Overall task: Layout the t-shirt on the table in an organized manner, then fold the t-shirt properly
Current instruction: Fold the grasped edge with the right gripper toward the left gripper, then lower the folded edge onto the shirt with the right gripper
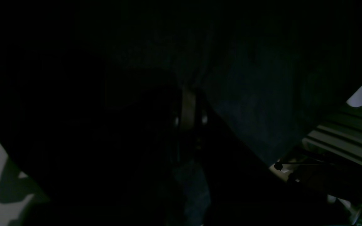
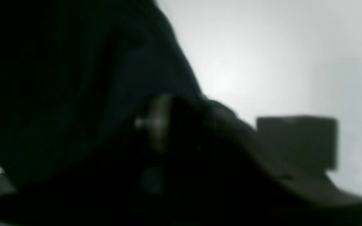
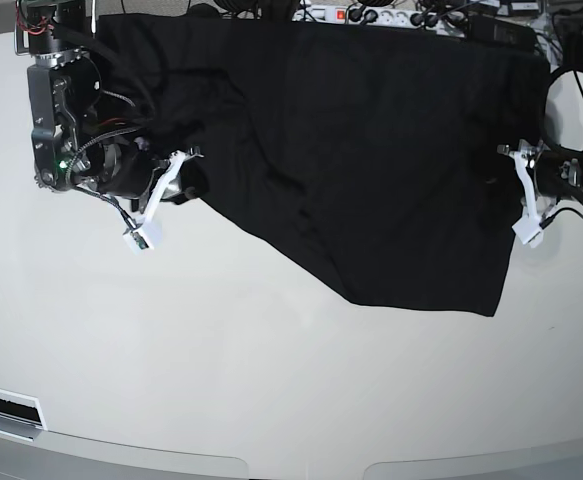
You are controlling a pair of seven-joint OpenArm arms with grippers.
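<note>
The black t-shirt lies spread over the far half of the white table, with a lower corner hanging towards the front right. My right gripper, on the left of the base view, is partly open at the shirt's bunched left edge. My left gripper, on the right of that view, is shut on the shirt's right edge. In the left wrist view dark fabric fills the frame around the closed fingers. The right wrist view is blurred: fabric covers the gripper over the table.
A power strip and cables run along the table's back edge, just behind the shirt. A dark slot sits at the table's front left edge. A blurred grey block shows beside the right gripper.
</note>
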